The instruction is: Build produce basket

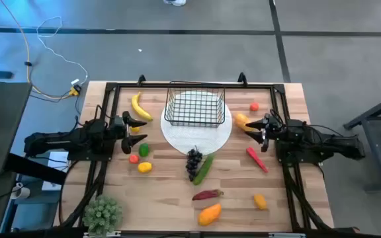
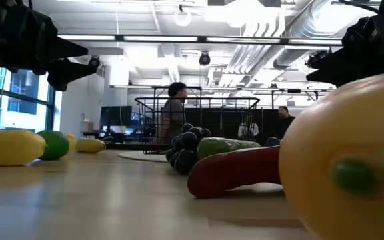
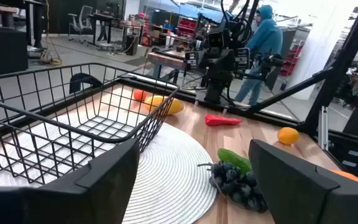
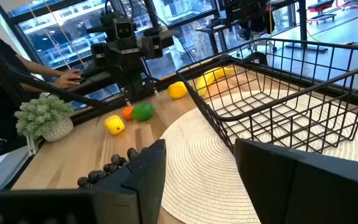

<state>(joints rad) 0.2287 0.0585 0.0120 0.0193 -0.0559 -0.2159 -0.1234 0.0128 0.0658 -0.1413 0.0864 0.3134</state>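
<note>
Mango [image 2: 352,157] bulges nearest the low camera, beside a dark red chilli [image 2: 235,170]. Left to right from above: left gripper [image 1: 139,125] hovers part open and empty beside the banana [image 1: 139,106], with lime [image 1: 143,150], tomato [image 1: 133,158] and lemon [image 1: 145,167] just below it. The basket [image 1: 194,104] sits empty on the plate [image 1: 197,135]. Right gripper [image 1: 256,125] is part open, holding nothing, at another mango [image 1: 243,120]. Risks: round fruit could roll off a pinch, or either arm could nudge the light basket off the plate.

Black basket [image 1: 194,106], yellow banana [image 1: 139,106]
</note>
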